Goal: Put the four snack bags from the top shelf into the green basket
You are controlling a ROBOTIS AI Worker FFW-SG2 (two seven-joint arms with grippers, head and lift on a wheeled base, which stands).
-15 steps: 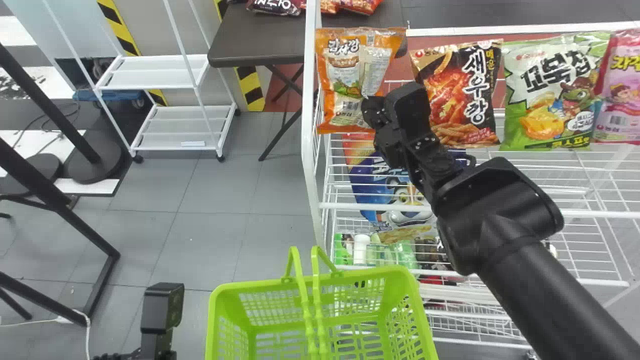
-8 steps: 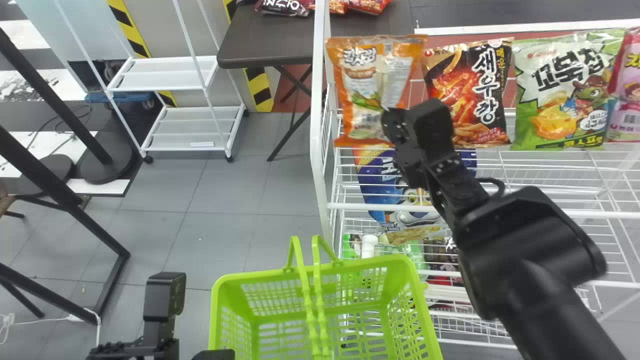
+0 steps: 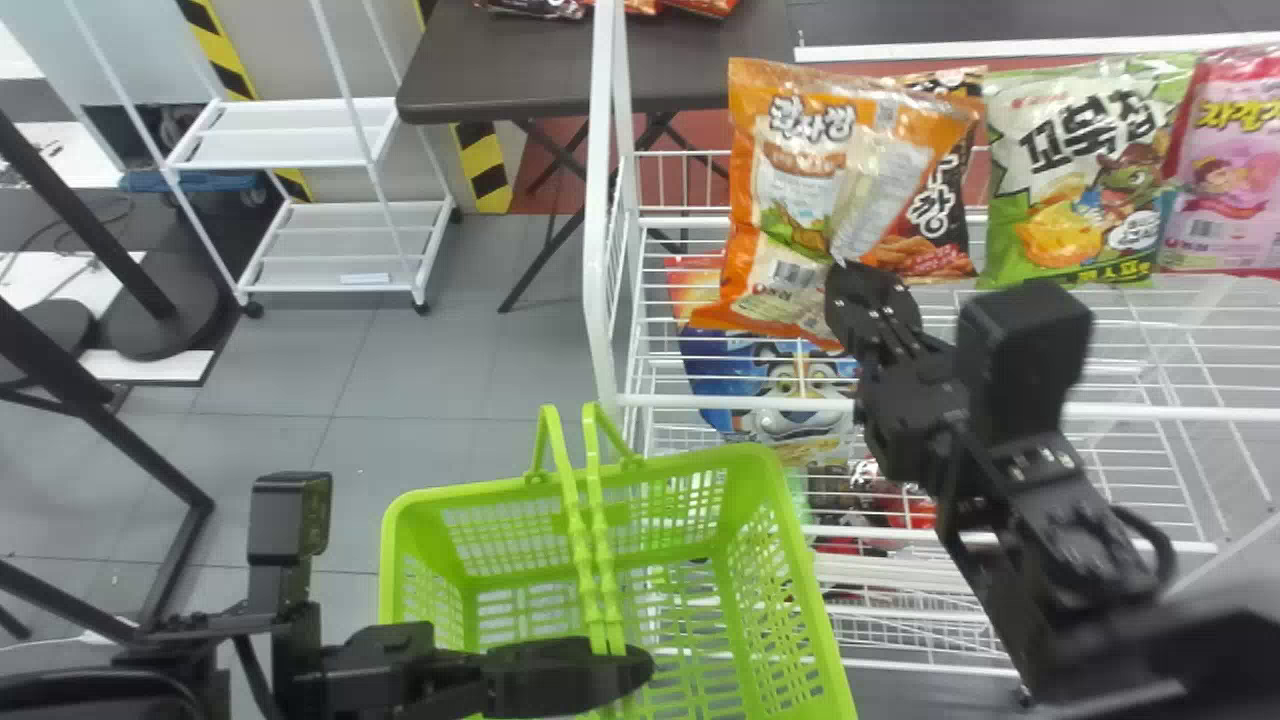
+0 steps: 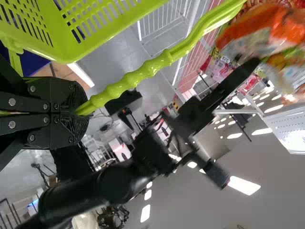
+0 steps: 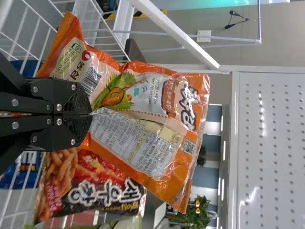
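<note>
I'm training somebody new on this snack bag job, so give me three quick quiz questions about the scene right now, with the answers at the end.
1. Multiple choice: What is the left gripper closed on?
A) a shelf bar
B) a handle of the green basket
C) a table leg

2. True or false: The orange snack bag in the right gripper is outside the basket.

3. Fill in the colour: On the shelf, the ____ snack bag stands between the black bag and the pink bag.

Key: 1. B; 2. True; 3. green
</note>
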